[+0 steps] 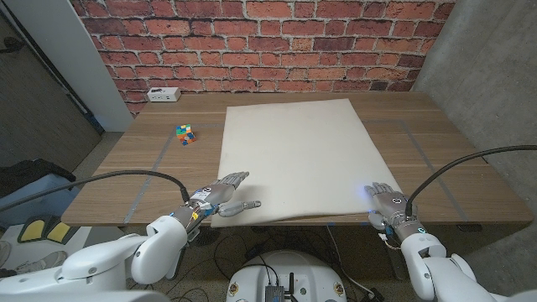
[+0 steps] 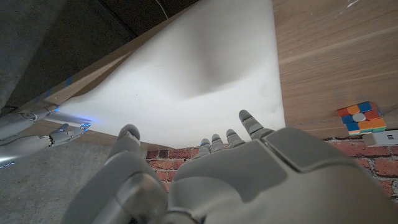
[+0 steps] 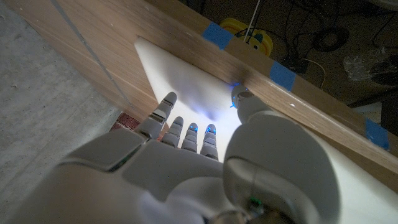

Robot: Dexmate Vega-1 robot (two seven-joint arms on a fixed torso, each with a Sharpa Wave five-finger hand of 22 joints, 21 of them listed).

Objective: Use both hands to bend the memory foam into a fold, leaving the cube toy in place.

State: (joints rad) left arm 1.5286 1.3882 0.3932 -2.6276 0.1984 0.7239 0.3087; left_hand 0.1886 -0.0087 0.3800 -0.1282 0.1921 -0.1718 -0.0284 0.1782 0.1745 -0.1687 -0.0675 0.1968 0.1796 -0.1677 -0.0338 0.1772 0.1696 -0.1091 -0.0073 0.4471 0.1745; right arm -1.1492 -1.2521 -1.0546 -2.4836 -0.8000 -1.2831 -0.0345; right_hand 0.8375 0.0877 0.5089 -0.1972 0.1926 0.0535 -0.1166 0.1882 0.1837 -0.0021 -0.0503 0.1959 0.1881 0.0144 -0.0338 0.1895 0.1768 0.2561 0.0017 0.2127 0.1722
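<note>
Wooden table (image 1: 134,168): it carries everything you work on; the foam covers its middle, with bare wood on both sides.
White power strip (image 1: 164,95): one, at the far left corner by the brick wall, well clear of your work.
Cube toy (image 1: 185,134): one, multicoloured, on bare wood just left of the foam's left edge, apart from it.
Left hand (image 1: 220,198): your fingers are spread and hover over the foam's near left corner, gripping nothing.
Memory foam (image 1: 294,151): one cream sheet, lying flat; its near edge looks slightly raised and overhangs the table's front edge.
Right hand (image 1: 384,201): your fingers are apart at the near right corner, resting on or just over the foam; nothing is clamped.
Risk, left side: if you sweep the left corner outward as you lift, the foam could nudge the cube toy.
Risk, grip: with only fingertips on top, the foam may slip or spring back flat.
Risk, timing: raise one corner first and the fold may skew.
</note>
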